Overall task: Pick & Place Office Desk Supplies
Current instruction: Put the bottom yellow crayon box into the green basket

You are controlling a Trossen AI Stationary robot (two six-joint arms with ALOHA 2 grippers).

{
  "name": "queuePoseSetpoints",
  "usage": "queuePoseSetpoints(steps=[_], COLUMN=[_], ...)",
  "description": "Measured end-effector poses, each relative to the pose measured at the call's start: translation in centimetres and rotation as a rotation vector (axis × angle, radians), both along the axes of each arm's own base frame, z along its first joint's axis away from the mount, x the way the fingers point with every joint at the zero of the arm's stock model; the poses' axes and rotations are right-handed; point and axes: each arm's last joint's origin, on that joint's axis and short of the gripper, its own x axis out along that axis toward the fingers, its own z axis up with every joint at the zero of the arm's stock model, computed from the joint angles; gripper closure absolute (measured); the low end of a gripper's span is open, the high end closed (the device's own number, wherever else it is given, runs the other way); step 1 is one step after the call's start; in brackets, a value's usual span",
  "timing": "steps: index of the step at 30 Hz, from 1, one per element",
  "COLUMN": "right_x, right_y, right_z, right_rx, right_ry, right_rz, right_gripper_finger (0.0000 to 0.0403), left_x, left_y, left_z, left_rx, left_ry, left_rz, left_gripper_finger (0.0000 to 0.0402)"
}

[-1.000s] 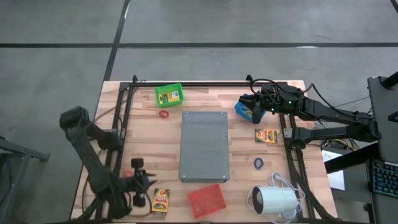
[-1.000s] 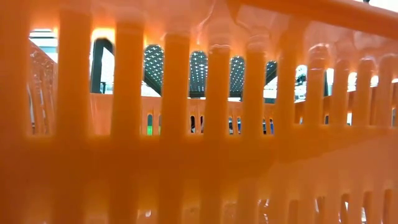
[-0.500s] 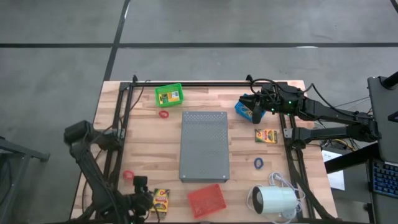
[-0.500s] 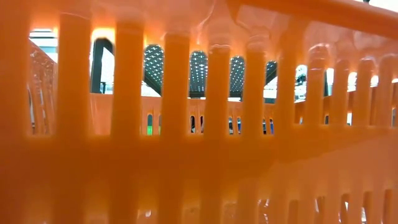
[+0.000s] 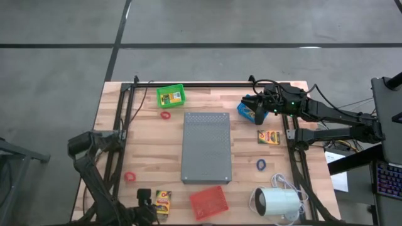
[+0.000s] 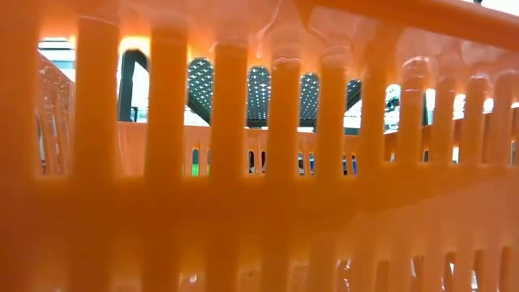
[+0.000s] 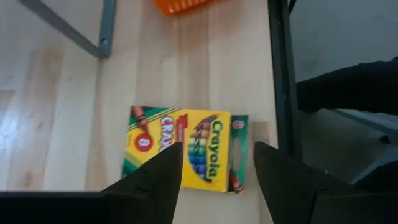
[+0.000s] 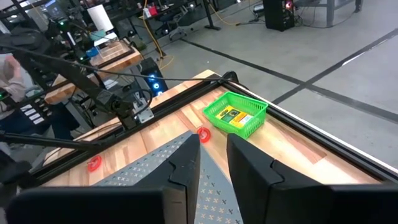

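Since the earlier high view, we note the left arm has pulled back toward the table's near-left corner; its left gripper now sits at the near edge, just beside a crayon box. High view: right gripper hovers near the far-right corner over a blue bin; second crayon box lies by the right edge, blue ring nearer us, red rings on the left side, grey slab at centre. Low view: only the orange basket wall fills it. Left wrist view: fingers parted, empty, straddling above the crayon box. Right wrist view: fingers stand slightly apart, nothing visible between them; green basket beyond.
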Motion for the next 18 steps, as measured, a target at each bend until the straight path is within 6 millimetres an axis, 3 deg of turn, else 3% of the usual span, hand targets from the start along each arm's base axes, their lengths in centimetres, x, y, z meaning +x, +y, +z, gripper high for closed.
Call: queuePoseSetpoints(steps=[11, 18], right_x=[0.0, 0.0], right_y=[0.0, 0.0], right_z=[0.0, 0.0], right_rx=[0.000, 0.000], right_ry=[0.000, 0.001], right_rz=[0.000, 0.000], right_gripper_finger=[0.0332, 0.0323], left_x=[0.4, 0.3], left_y=[-3.0, -4.2], left_z=[-3.7, -4.6], left_rx=[0.077, 0.047], left_ry=[0.041, 0.032], left_rz=[-0.004, -0.001], left_gripper_finger=[0.0201, 0.0201])
